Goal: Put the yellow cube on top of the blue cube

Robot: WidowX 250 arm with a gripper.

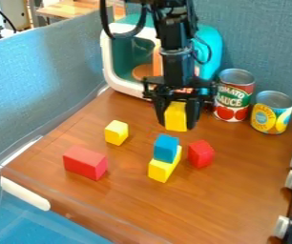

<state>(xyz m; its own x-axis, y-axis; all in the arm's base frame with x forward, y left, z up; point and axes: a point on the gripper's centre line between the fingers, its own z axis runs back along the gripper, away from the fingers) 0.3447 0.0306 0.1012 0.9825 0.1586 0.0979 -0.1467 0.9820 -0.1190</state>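
Observation:
My gripper (pixel 176 123) hangs behind and above the blue cube (pixel 166 148), shut on a yellow block (pixel 176 116) that is held upright between its fingers. Open space shows between that block and the blue cube. The blue cube rests on the back part of a longer yellow block (pixel 162 169) lying on the brown table (pixel 132 190). A separate small yellow cube (pixel 116 133) sits on the table, left of the gripper.
A red cube (pixel 201 154) stands just right of the blue cube. At the left front lies a red block (pixel 85 162). Two cans, one red (pixel 233 95) and one yellow (pixel 272 112), stand at the back right. Behind the arm is a teal and white box (pixel 113 71).

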